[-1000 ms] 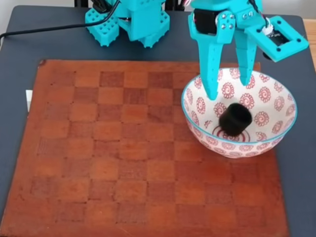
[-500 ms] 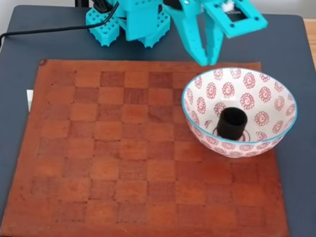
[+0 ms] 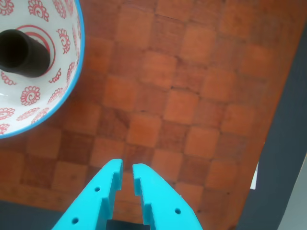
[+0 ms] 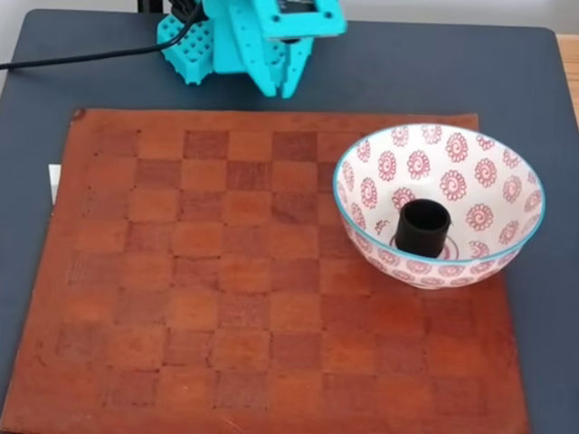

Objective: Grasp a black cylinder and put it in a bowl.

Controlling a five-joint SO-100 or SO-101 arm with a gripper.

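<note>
The black cylinder (image 4: 422, 228) stands upright at the bottom of the bowl (image 4: 452, 167), hollow end up, at the right of the fixed view. The wrist view has the cylinder (image 3: 21, 52) and the bowl (image 3: 48, 100) at its upper left. My teal gripper (image 3: 126, 166) enters that view from the bottom edge. Its fingers are nearly together with only a thin slit between them, and they hold nothing. It hovers over the checkered board, well clear of the bowl. In the fixed view my arm (image 4: 267, 41) is folded back at the top.
A brown checkered board (image 4: 208, 271) covers most of the dark table (image 4: 36, 108). The bowl rests on the board's right side. A black cable (image 4: 81, 56) runs off the arm's base at the top left. A white scrap (image 4: 52, 181) peeks from under the board's left edge.
The gripper has left the space above the bowl, swung back towards the arm's base, and its fingers have come together. The cylinder has settled upright in the bowl.
</note>
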